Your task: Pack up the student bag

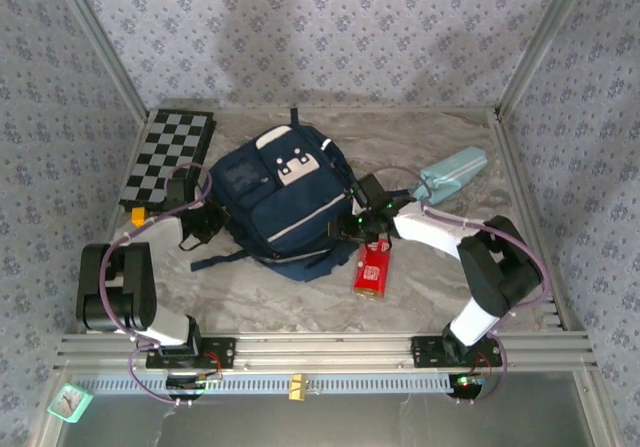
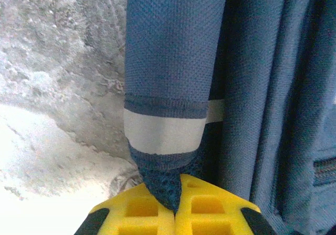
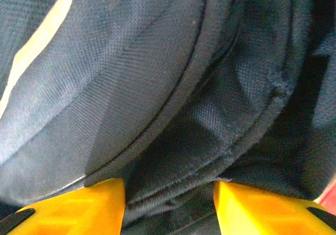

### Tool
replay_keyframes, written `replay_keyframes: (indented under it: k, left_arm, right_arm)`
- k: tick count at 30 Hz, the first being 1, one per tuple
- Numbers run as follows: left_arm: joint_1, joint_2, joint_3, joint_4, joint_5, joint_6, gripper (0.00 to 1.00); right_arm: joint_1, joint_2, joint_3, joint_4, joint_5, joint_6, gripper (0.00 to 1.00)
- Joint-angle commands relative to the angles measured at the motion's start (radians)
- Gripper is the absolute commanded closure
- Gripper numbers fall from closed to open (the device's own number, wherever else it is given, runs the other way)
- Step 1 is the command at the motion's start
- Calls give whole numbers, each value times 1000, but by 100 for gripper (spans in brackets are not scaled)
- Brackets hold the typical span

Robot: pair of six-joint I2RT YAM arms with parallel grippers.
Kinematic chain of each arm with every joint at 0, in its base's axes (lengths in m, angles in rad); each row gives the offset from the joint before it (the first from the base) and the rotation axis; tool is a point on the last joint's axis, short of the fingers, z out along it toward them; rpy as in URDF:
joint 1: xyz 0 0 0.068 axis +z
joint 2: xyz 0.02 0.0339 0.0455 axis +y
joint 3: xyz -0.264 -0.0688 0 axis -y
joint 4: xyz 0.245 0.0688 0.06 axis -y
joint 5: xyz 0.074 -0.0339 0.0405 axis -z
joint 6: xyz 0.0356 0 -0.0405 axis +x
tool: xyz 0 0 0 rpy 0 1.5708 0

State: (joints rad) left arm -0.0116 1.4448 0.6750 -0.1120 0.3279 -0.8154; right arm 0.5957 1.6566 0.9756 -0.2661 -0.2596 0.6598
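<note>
The student bag (image 1: 285, 202) lies front up in the middle of the table (image 1: 300, 302). Its long axis runs from the carry handle at the far end to the base at the near end, swung a little to the right as it comes near. I have it flanked, one arm on each long side.

On its left edge, my left gripper (image 2: 175, 206) is closed tight. The yellow fingers (image 2: 207, 206) meet on the dark mesh tip of a blue tab with a white band, so that side of the bag is pinned.

On its right edge, my right gripper (image 3: 169, 198) stands about half open with a piped fold of the navy cloth between the jaws. I see no pinch there, so I judge it is straddling the fold, not holding it.

The relation that matters is this: the bag lies directly between my two grippers, across its short axis. Any pull to spread an opening therefore runs left to right.

The red packet (image 1: 372, 267) lies just near of my right gripper, and the light-blue pencil case (image 1: 452, 174) lies beyond it. Both are closer to the right arm. The checkerboard (image 1: 170, 157) sits on the far left.
</note>
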Motion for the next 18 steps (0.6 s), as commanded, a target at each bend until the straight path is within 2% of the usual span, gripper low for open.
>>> replay_keyframes:
  k: [1,6,9,14,18]
  left_arm:
    - [-48,-98,-9,-28,-5,-39,100]
    - [-177,-182,-14,-43,-44,-177,100]
    - [-248,-200,7,-77,-98,-272,100]
    - [-340,-221,39,-111,-202,-392,100]
    - [-377,-225,34,-123,-252,-483,100]
  right_arm:
    - [-81,96,109,19,62,-114,48]
    - [-198,231,340,-31,57,-202,45]
    - [-222,245,426,-100,89,-250,43]
    - [-210,131,425,-223,184,-301,37]
    - [-163,24,377,-374,265,-255,34]
